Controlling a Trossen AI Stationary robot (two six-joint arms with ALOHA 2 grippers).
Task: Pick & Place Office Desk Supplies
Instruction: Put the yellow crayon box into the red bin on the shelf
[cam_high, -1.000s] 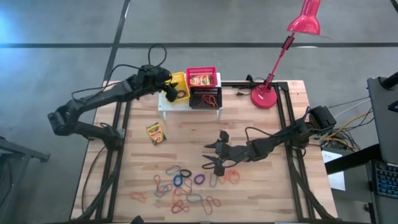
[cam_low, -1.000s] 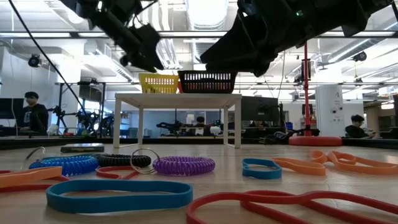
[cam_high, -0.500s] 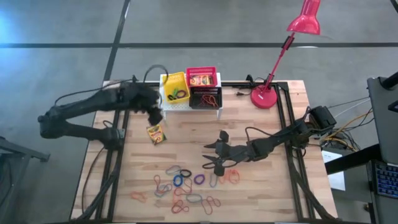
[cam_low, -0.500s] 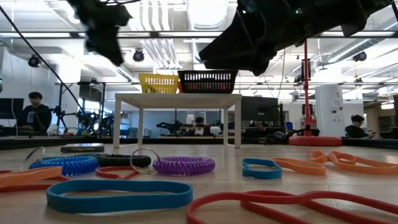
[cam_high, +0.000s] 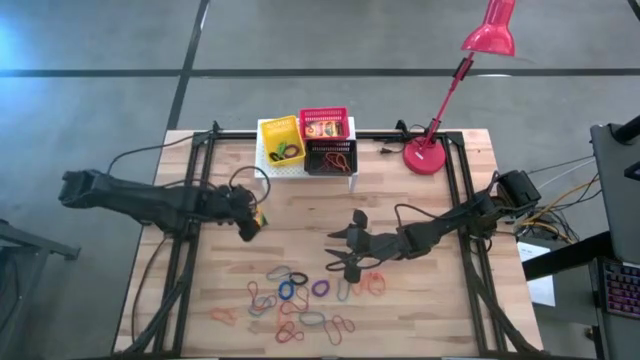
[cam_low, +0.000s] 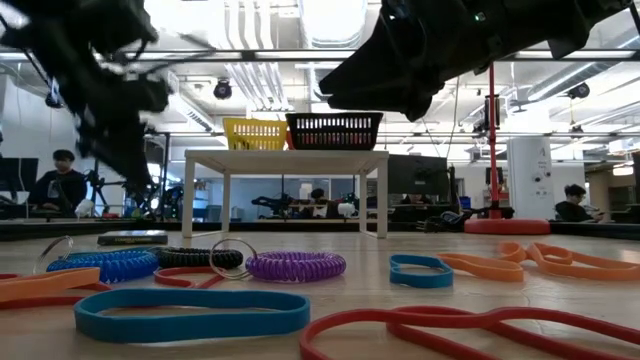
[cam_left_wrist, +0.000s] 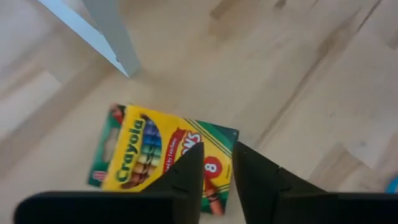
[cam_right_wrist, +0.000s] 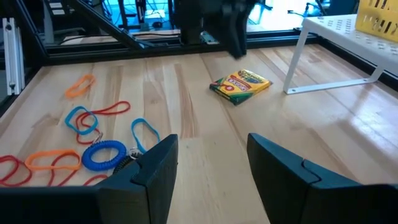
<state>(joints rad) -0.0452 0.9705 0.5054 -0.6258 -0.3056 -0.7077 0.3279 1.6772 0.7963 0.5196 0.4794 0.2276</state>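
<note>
One camera looks straight down on the whole table (cam_high: 400, 200); another sits at tabletop level, facing the room. Each wrist camera peers past its own jaws, both catching the crayon box (cam_left_wrist: 165, 158) ahead.

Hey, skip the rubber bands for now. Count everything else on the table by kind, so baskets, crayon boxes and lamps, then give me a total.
Mesh baskets: 3 (yellow basket, red basket, black basket)
Crayon boxes: 2 (box on the table, box in the red basket)
Desk lamp: 1
Total: 6
</note>
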